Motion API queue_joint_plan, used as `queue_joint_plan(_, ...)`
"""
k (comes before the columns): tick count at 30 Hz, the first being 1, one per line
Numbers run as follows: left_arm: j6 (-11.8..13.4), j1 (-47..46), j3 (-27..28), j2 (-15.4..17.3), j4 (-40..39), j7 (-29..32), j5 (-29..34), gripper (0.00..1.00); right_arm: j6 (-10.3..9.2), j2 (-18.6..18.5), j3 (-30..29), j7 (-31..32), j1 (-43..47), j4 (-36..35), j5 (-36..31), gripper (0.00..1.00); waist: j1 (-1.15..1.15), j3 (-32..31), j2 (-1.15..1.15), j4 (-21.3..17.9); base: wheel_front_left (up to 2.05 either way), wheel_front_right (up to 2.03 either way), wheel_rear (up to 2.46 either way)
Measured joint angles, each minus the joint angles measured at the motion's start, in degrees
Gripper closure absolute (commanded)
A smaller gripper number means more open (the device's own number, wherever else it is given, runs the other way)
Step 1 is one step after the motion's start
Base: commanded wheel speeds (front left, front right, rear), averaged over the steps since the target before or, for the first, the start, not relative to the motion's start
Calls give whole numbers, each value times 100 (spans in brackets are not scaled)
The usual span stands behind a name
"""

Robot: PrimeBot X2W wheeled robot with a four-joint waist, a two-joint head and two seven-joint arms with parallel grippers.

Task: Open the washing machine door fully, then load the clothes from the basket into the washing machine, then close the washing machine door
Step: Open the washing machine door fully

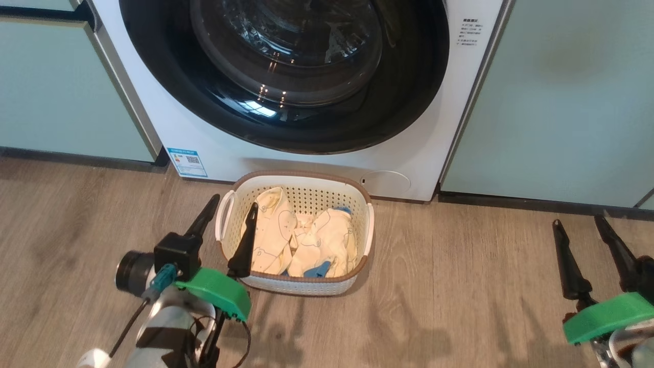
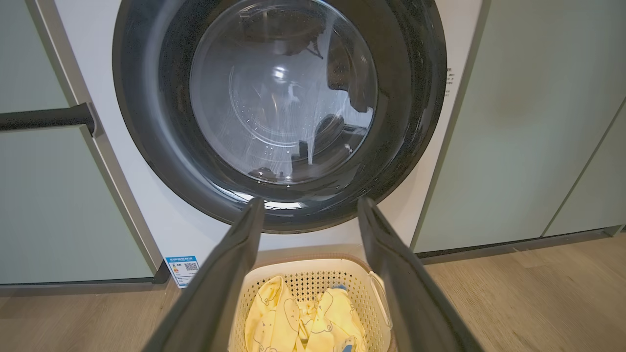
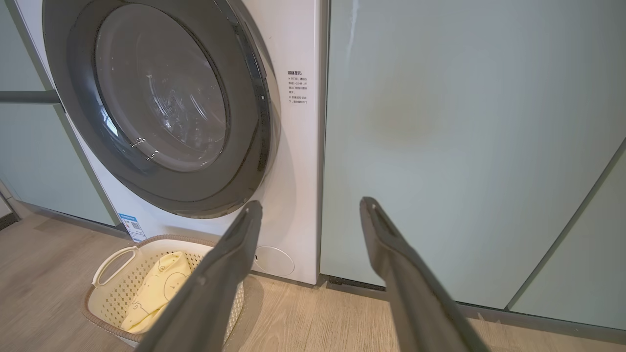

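The washing machine door [image 1: 286,76] sits slightly ajar on the white washing machine [image 1: 153,102]. The basket [image 1: 301,176] rests at the back edge of the wood floor [image 1: 460,286], just beside the machine's base, with the clothes [image 1: 276,235] heaped inside.

Your left gripper [image 1: 234,202] hangs empty with jaws spread, one finger over the basket's left rim. Your right gripper [image 1: 577,221], also spread and empty, hovers above bare floor well to the right.

Raising the left arm carelessly could hook the white handle [image 1: 223,214] and drag the basket. The swinging door could strike an arm left in its arc.

Open floor lies on both sides of the basket. Green cabinet panels [image 1: 562,102] flank the machine.
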Motion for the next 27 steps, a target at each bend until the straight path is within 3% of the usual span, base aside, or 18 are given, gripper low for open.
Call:
queue_joint_plan(10, -10, 1, 9, -4, 0, 0, 1, 0, 0, 0, 0, 0, 0, 0, 7, 0, 0, 24, 0, -3, 0, 0, 0)
queue_joint_plan(11, -10, 1, 9, -5, -1, 0, 1, 0, 0, 0, 0, 0, 0, 2, 11, 33, 0, 34, 0, -3, 0, 0, 0)
queue_joint_plan(12, -11, 1, 9, -7, -1, 0, 2, 0, 0, 0, 0, 0, 0, 5, 34, 96, 0, 44, 0, -2, 0, 0, 0)
queue_joint_plan(14, -11, 1, 9, -8, -8, 0, 3, 0, 0, -1, -19, 0, -1, 7, 77, 100, 0, 70, 0, 1, 0, 0, 0)
queue_joint_plan(21, -24, -14, 11, -34, -57, 0, -4, 0, 0, -5, -122, 0, -131, 53, 575, 100, 0, 234, 0, 19, 0, 0, 0)
queue_joint_plan(27, -24, -274, -29, -64, -124, 0, 1, 0, 0, 45, -154, 171, -571, 73, 2260, 100, 1, 482, 0, 61, 0, 0, 0)
